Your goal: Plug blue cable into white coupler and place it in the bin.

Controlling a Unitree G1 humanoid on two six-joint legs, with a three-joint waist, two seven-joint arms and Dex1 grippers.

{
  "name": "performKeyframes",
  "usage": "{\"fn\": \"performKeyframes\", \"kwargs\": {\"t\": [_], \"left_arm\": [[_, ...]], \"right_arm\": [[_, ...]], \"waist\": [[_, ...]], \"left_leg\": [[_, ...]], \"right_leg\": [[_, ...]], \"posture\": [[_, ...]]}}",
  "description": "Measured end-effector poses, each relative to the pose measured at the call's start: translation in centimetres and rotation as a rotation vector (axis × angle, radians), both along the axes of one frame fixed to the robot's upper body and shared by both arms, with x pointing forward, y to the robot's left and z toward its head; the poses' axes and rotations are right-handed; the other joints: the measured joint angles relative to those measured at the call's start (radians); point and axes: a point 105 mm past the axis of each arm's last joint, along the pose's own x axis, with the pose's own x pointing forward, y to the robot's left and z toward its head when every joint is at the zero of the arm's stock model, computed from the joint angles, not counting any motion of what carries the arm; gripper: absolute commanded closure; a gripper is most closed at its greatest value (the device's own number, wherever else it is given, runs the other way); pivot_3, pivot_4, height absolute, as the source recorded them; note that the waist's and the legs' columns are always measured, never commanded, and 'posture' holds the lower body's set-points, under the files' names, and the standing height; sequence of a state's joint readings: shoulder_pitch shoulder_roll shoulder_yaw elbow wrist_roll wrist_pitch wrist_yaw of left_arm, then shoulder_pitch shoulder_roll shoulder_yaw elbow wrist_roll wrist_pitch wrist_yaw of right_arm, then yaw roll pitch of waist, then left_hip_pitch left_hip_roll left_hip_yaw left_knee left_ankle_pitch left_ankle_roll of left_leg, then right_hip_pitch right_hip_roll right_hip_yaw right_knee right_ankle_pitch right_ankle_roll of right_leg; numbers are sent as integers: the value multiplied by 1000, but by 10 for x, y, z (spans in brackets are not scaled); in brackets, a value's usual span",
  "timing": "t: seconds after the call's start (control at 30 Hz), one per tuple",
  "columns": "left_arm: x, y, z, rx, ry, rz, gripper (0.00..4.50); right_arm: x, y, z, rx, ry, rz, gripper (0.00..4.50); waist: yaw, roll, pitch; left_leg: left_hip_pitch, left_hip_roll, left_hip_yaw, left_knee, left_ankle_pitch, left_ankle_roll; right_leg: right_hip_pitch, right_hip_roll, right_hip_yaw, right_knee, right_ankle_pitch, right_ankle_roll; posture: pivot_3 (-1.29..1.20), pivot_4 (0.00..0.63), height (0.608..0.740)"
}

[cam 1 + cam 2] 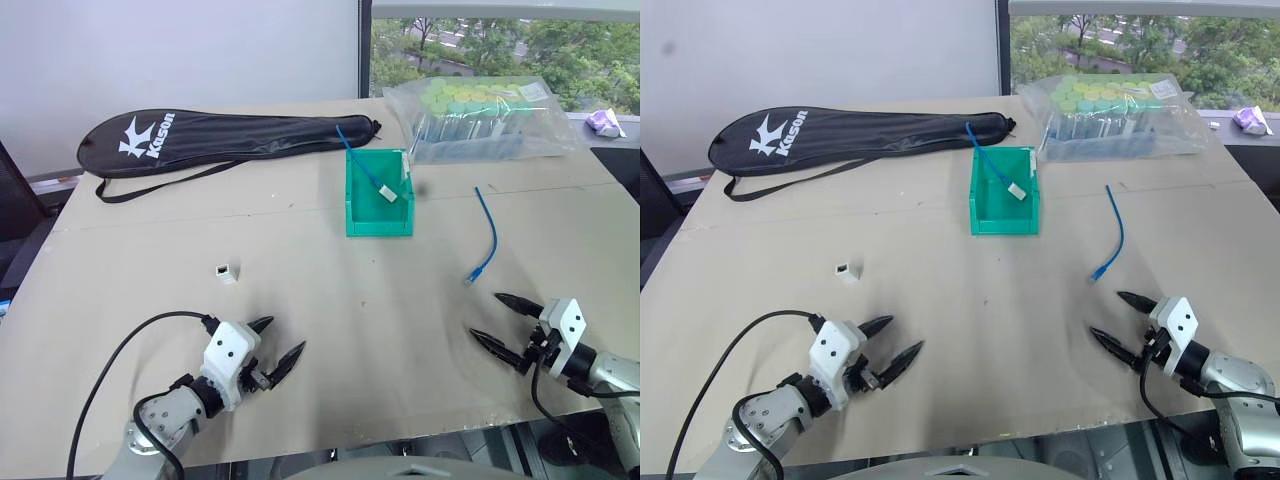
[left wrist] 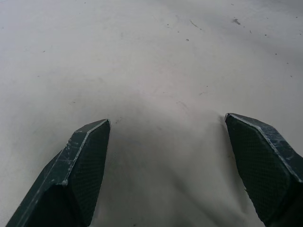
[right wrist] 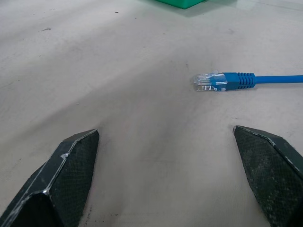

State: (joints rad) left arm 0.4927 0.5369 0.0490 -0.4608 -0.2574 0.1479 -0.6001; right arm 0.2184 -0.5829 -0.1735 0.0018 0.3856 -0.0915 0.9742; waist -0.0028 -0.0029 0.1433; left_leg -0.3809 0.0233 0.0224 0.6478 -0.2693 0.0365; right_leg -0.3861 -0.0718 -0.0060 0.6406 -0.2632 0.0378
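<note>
We see the blue cable [image 1: 487, 236] lying loose on the worktop [image 1: 330, 300], just at 11 o'clock from our right hand [image 1: 496, 318], which gapes wide and empty. The white coupler [image 1: 226, 271] sits at 12 o'clock from our left hand [image 1: 276, 343], also wide open and empty. The bin [image 1: 378, 196] stands at 12 o'clock, holding a second cable and coupler.

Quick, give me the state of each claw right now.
Left claw: open, holding nothing, above bare table.
Right claw: open, holding nothing, the blue cable lying just ahead of it.
</note>
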Motion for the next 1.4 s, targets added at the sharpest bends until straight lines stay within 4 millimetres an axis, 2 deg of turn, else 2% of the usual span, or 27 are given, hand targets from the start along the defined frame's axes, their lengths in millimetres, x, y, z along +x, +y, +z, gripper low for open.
{"fn": "performKeyframes", "kwargs": {"t": [0.63,0.83,0.97,1.0,1.13,1.23,1.4], "left_arm": [[-8,0,-1,-63,8,-34,524],[-8,0,1,-64,4,-63,524],[-2,-6,9,-73,14,-139,524],[4,-12,22,-68,-17,-209,524],[13,-29,53,-34,-62,-416,524],[12,-38,70,-36,-84,-512,524],[8,-43,82,-34,-58,-602,524]], "right_arm": [[1,-2,0,-6,-1,10,41],[4,-14,6,-80,7,62,41],[20,-25,32,-181,-38,148,41],[30,-30,53,-247,-79,204,41],[59,-24,72,-404,-74,384,41],[70,-20,76,-493,-67,489,41],[92,-7,70,-595,-37,617,41]], "waist": [[2,-2,1],[3,-2,2],[3,-3,7],[5,-7,9],[0,-7,16],[-4,-7,16],[-9,-6,19]], "left_leg": [[0,0,0,1,0,0],[0,-1,1,2,0,0],[0,-1,1,4,0,0],[0,-1,0,4,0,0],[0,0,1,5,0,0],[-1,0,0,4,0,0],[-5,0,-1,3,0,0]], "right_leg": [[0,1,0,0,0,0],[0,1,0,0,0,0],[0,3,-2,2,0,0],[0,7,-4,2,0,0],[0,9,-3,2,1,0],[0,9,-4,2,3,4],[-4,8,-4,1,3,4]], "posture": [[0,150,740],[0,150,740],[0,150,740],[0,150,740],[0,150,740],[0,150,740],[0,150,740]]}}
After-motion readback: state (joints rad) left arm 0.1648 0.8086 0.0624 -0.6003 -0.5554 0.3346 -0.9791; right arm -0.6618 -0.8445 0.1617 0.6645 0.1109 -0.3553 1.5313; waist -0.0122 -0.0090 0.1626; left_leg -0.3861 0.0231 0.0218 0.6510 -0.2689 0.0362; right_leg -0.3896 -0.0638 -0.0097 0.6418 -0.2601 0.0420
